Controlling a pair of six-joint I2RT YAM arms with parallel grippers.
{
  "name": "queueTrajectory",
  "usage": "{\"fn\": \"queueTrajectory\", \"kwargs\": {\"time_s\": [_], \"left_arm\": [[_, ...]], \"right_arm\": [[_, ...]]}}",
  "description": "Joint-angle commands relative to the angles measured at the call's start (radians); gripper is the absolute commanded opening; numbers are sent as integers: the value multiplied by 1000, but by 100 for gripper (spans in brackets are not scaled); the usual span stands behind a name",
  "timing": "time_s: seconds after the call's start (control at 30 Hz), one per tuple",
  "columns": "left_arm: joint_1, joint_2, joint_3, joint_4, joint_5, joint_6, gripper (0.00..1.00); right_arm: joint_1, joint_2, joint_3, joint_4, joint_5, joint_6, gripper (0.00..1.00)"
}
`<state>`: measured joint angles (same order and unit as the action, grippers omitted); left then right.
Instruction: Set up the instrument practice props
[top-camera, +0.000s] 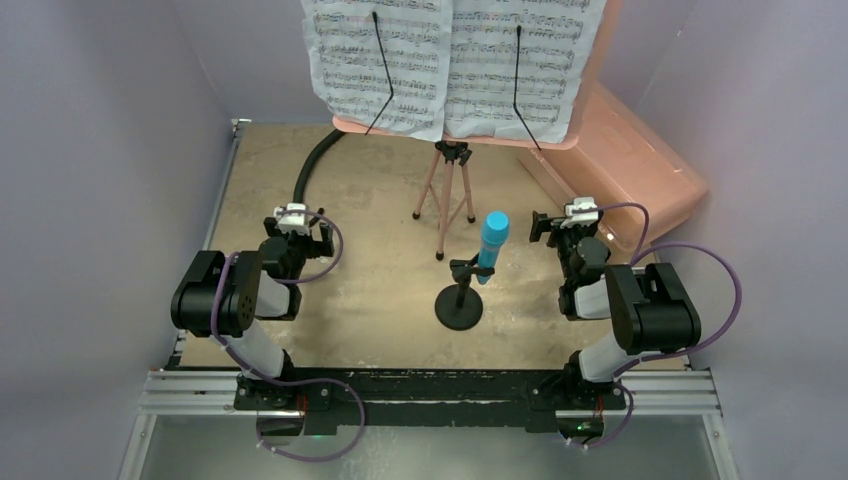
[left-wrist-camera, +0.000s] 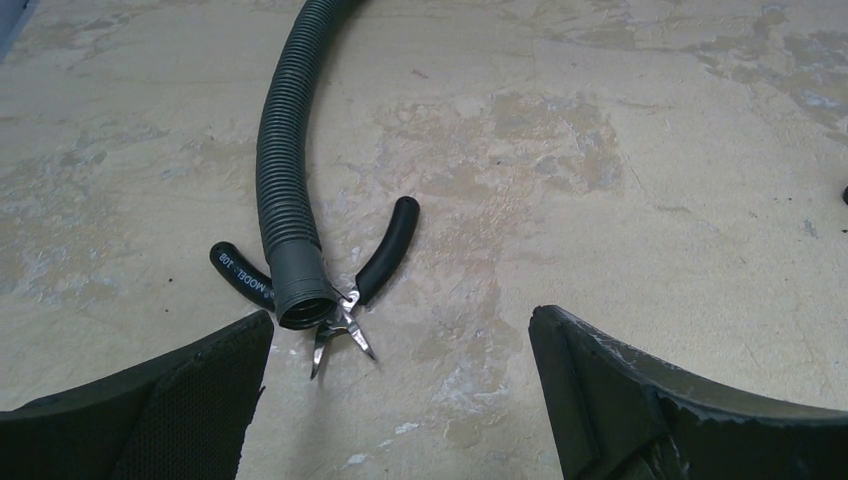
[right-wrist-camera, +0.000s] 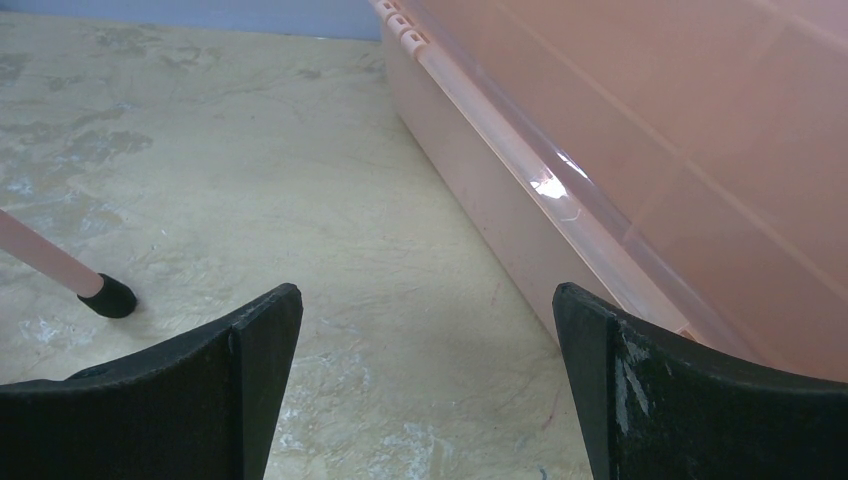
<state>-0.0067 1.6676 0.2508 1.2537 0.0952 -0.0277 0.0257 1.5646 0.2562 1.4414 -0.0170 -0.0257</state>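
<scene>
hose: curved, open end lying over small cutters | pink box: back right

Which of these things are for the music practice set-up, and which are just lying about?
For the job: pink music stand, two sheet-music pages, blue toy microphone, black round-base mic stand.
Just lying about: black corrugated hose, small black-handled cutters, translucent pink box.

Glossy plastic box, ribbed matt hose, paper pages, scuffed tabletop.
</scene>
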Motion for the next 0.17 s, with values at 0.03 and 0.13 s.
{"fn": "queueTrajectory", "kwargs": {"time_s": [0.03, 0.13], "left_arm": [[2, -6, 19, 25, -11, 23, 99], [2, -7, 18, 26, -11, 23, 99]], "right_arm": [[-3, -3, 25, 34, 14, 3, 98], [-3, -3, 25, 34, 14, 3, 98]]}}
